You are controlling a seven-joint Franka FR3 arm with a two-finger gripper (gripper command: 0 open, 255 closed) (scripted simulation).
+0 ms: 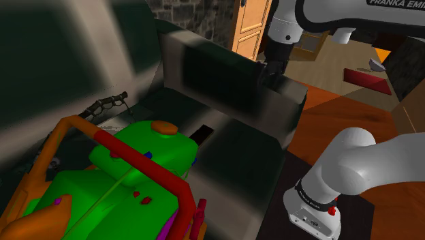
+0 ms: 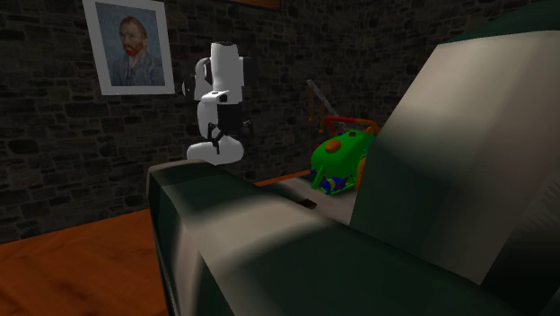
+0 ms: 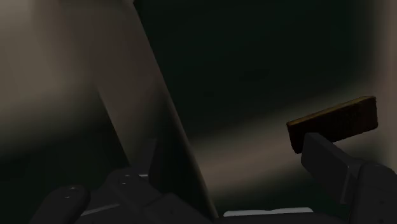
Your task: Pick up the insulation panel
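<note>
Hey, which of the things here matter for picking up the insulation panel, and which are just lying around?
For the job: brown insulation panel, lying on the sofa seat; the claw, open.
Just lying about: green machine with red and orange frame; framed portrait; red slab.

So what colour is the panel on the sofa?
Brown; the panel shows best in the wrist view.
</note>
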